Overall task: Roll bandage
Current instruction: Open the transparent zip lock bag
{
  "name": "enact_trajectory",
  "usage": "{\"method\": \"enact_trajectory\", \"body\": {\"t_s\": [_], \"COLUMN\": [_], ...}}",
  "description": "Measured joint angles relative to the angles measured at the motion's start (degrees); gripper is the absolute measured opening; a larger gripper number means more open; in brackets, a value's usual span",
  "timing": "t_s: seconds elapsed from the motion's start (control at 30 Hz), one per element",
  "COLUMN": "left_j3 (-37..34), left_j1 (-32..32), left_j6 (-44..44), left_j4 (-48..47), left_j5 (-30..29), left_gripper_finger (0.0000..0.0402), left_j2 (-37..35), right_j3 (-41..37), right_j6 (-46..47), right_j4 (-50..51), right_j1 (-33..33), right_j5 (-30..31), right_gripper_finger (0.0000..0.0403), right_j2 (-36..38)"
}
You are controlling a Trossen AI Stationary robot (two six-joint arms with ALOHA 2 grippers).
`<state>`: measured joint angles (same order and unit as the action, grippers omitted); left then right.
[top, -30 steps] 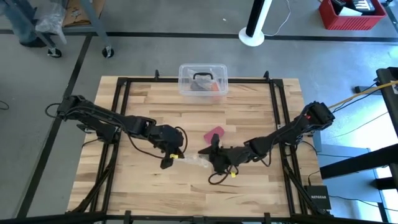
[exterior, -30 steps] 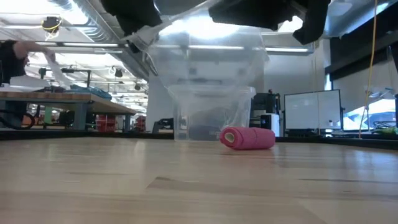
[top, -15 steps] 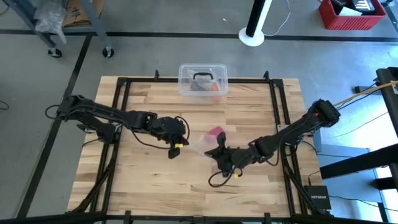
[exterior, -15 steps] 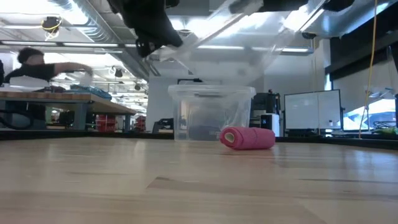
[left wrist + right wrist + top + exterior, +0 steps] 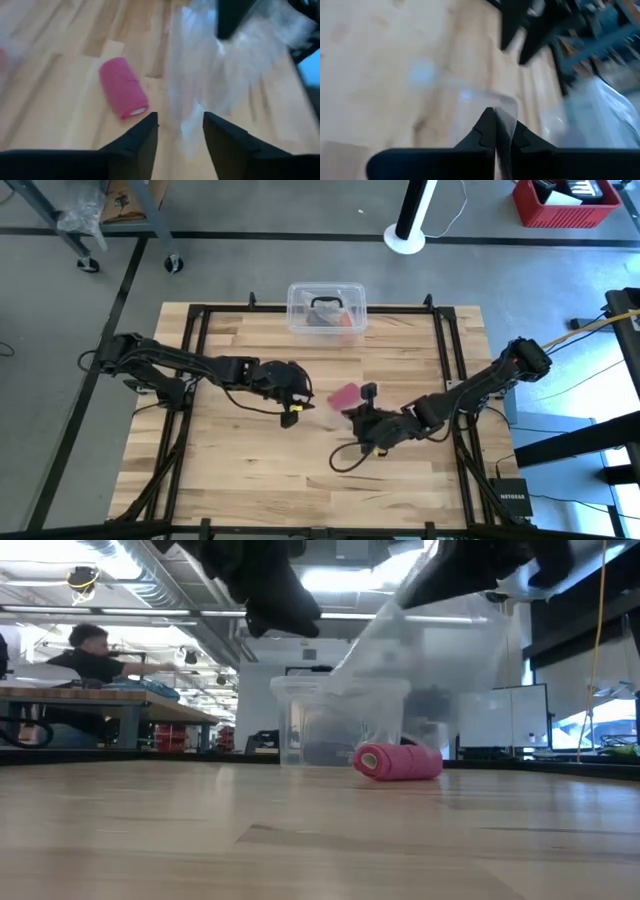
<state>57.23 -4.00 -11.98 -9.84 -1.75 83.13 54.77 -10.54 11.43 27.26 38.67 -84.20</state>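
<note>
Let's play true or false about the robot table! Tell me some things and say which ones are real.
1. The pink bandage roll lies on the wooden table. True.
2. The right pincer is shut on the clear plastic bag. True.
3. The left pincer is clamped on the bandage roll. False: it is open, and the roll lies apart from it.
4. The clear plastic box sits in the middle of the table. False: it stands at the table's far edge.
5. The bandage is inside the box. False: it lies outside, on the table.
</note>
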Motion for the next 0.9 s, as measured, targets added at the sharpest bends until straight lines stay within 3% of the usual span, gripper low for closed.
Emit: {"method": "enact_trajectory", "body": {"t_s": [0.13, 0.27, 0.37, 0.47, 0.6, 0.77, 0.9], "left_j3": [0.0, 0.1, 0.1, 0.1, 0.1, 0.1, 0.1], "left_j1": [0.7, -1.1, -3.5, -5.6, -7.7, -8.5, -8.4], "left_j6": [1.7, 6.5, 13.4, 19.0, 20.0, 23.2, 26.5], "left_j4": [-1.0, 7.1, 13.0, 15.3, 15.0, 14.9, 15.5], "left_j5": [-3.7, -4.2, -5.3, -10.1, -14.9, -19.1, -27.2], "left_gripper_finger": [0.0167, 0.0161, 0.0153, 0.0146, 0.0143, 0.0143, 0.0143], "left_j2": [-2.3, -3.3, -3.1, -2.5, -1.3, 3.2, 7.8], "right_j3": [0.0, 0.0, 0.0, 0.6, 0.8, 0.8, 0.8], "right_j6": [5.0, 13.4, 19.3, 24.7, 28.9, 29.8, 29.8], "right_j4": [0.4, 0.4, 0.1, 0.2, -2.0, -2.5, -2.4], "right_j1": [-1.8, -6.9, -11.7, -16.5, -20.9, -21.3, -21.3], "right_j5": [1.2, -0.6, -5.7, -14.1, -22.4, -24.4, -24.6], "right_gripper_finger": [0.0002, 0.0002, 0.0002, 0.0002, 0.0002, 0.0002, 0.0002], "right_j2": [0.7, 1.8, 2.7, 3.2, 3.2, 2.7, 2.7]}}
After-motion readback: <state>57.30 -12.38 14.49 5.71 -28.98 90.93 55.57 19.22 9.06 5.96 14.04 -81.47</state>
